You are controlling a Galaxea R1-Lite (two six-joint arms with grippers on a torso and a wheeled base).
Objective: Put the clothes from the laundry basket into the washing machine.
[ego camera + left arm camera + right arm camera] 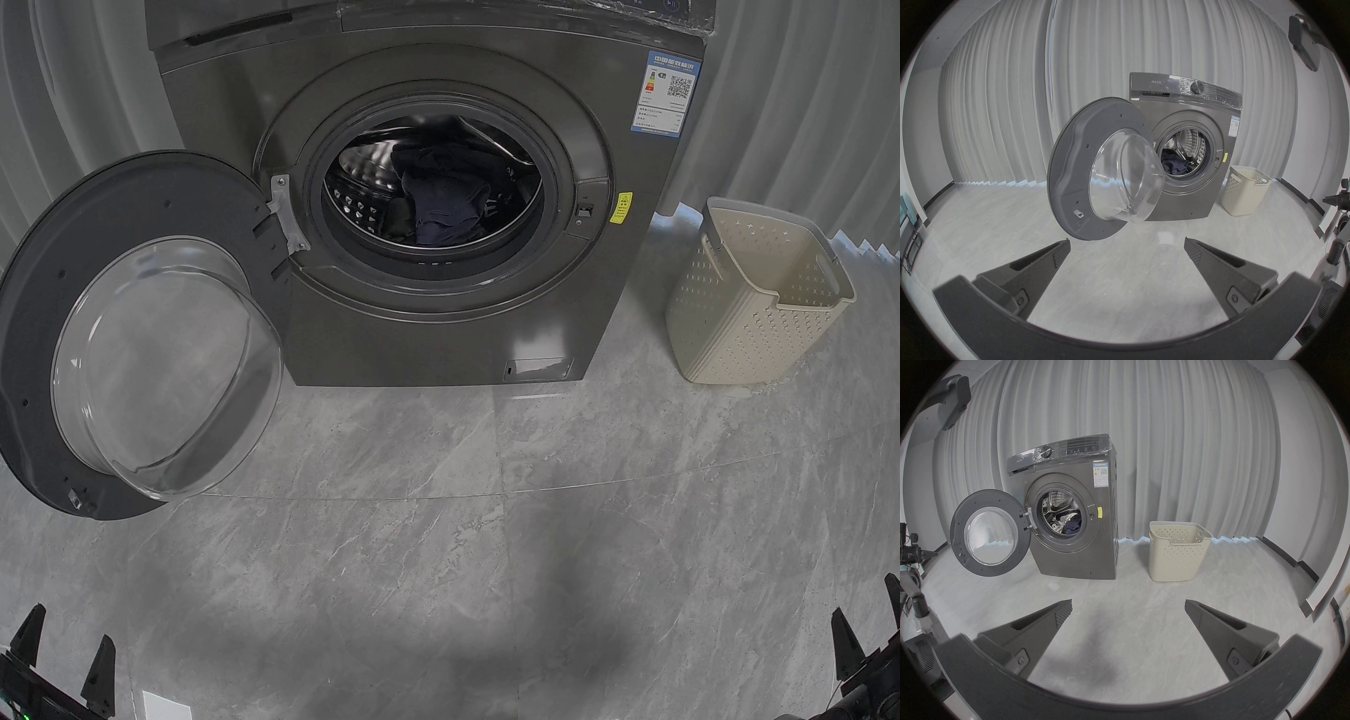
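A pale grey pleated curtain (806, 103) hangs behind everything, over a grey marbled tile floor (487, 525). On the floor, against the curtain, stands the dark grey front-loading washing machine (422, 347). Its round door with a clear bulging window (141, 337) is swung fully open on the robot's left. To the right of the machine, just beside it but not touching, the cream perforated plastic laundry basket (750, 319) stands upright, and its inner walls can be seen. A heap of dark navy clothes (445, 202) lies inside the steel drum, seen through the open porthole. The left gripper (64, 647) is held well above the floor, well short of the machine, with its black fingers spread apart and nothing between them. The right gripper (867, 623) is likewise in the air on the other side, its fingers parted and holding nothing.
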